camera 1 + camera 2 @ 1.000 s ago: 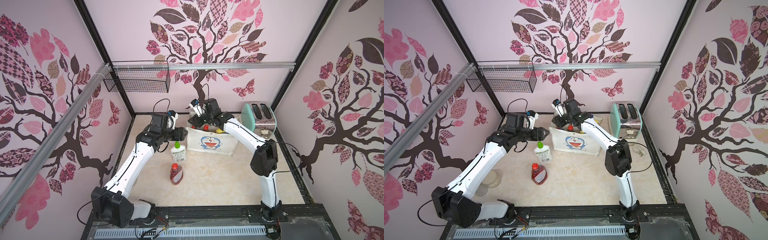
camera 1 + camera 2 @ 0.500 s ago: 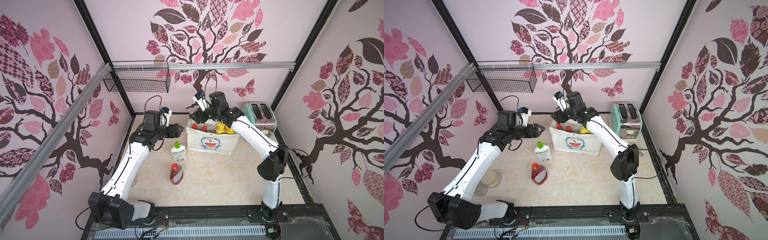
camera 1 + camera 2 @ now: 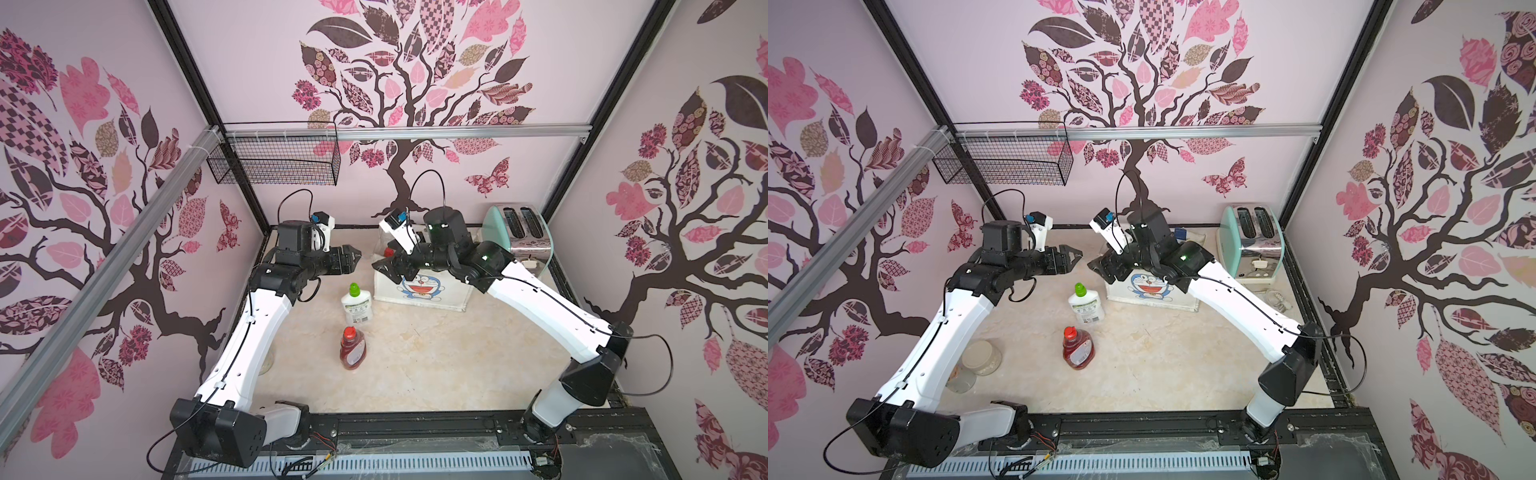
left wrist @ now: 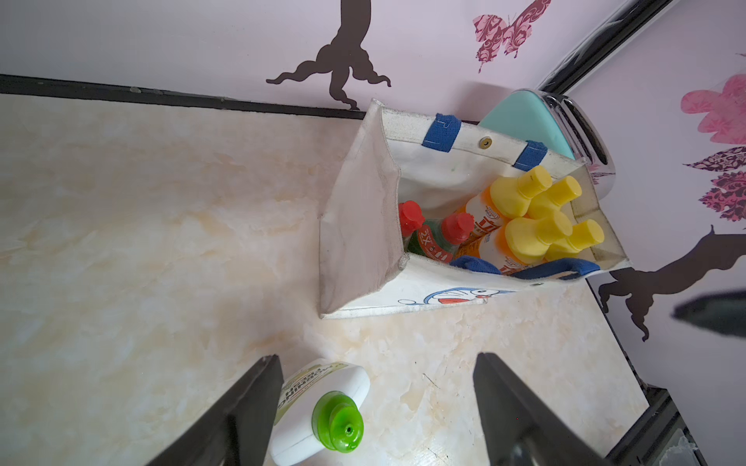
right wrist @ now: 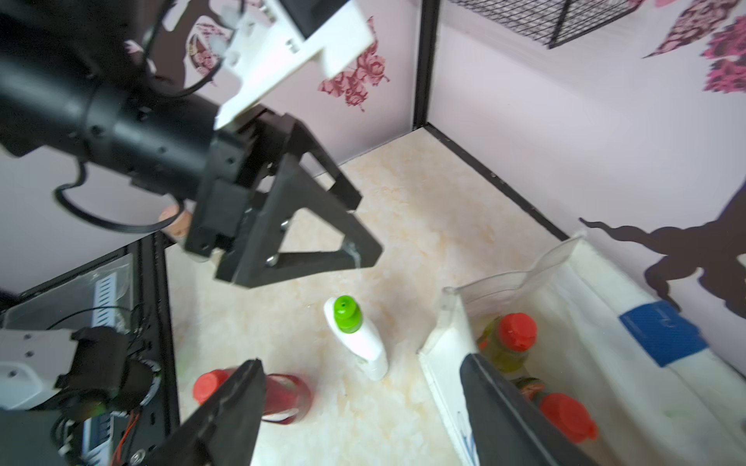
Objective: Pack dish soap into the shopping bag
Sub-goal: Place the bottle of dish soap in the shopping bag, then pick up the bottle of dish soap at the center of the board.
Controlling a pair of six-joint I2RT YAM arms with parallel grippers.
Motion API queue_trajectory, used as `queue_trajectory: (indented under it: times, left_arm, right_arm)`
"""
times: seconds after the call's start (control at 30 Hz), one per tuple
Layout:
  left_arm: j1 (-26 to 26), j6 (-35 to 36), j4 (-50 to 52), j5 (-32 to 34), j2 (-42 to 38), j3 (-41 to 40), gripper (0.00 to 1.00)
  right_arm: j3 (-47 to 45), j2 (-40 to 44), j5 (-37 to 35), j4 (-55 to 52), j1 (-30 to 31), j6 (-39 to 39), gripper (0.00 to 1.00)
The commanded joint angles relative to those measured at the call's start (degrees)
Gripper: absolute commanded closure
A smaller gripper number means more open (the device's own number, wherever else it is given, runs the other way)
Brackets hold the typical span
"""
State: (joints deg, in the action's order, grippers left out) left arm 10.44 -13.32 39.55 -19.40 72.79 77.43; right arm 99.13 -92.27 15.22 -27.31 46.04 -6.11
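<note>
Nearest, low centre in both top views, the red bottle [image 3: 352, 349] looks upright on the table [image 3: 436, 365], red cap up, long axis vertical, clear of both arms. Two jars [image 3: 982, 358] sit lower left, half behind the left arm.

Just behind the red bottle and apart from it, the white bottle [image 3: 355, 306] stands upright, green cap up, label to the front. The left wrist view looks down onto its cap.

Left gripper [image 3: 355, 258] hangs above and slightly left of the white bottle. Its jaws are spread wide with nothing between them, tips pointing right toward the bag. Right gripper [image 3: 381, 267] faces it from over the bag's left end, jaws also wide apart and empty, tips pointing left and down. The two grippers are near each other, not touching.

Bag [image 3: 419, 293] is at centre frame, just right of the white bottle, not touching it. Its long side runs left-right, cat face to the front, mouth open upward. Inside are four orange bottles [image 4: 524, 226] with yellow caps, packed at the toaster end and leaning, caps up. Red-capped bottles [image 4: 440, 234] sit at the other end; two caps show.

The table is pale marble-look with a black frame around it. A mint toaster [image 3: 519, 224] stands behind the bag to the right. The far wall is pink with a tree decal, and a wire basket [image 3: 274, 160] hangs upper left.
</note>
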Motion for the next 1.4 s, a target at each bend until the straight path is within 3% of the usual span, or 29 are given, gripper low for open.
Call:
queue_trajectory:
  times: [0.0,0.23,0.47,0.83,1.37]
  left_arm:
    - [-1.2,-0.2,0.4,-1.0,-2.3,0.1,0.18]
    - [-9.3,-4.4,-0.8,-9.9,-4.2,-3.7,0.17]
    - [-9.5,-6.0,-2.6,-12.1,-7.0,-8.0,0.17]
    - [-9.4,-6.3,-3.8,-15.7,-7.4,-9.8,0.16]
    - [-9.5,-5.9,-4.7,-15.5,-8.3,-11.6,0.16]
  right_arm:
    - [-4.2,3.1,-0.4,2.8,0.6,2.0,0.19]
    - [-17.0,9.4,1.3,10.3,5.2,4.6,0.2]
    - [-29.1,13.1,7.0,22.2,9.9,9.3,0.2]
    - [-30.8,6.2,4.9,26.3,13.9,10.3,0.22]
    - [-28.2,-1.9,0.2,31.3,16.2,10.0,0.26]
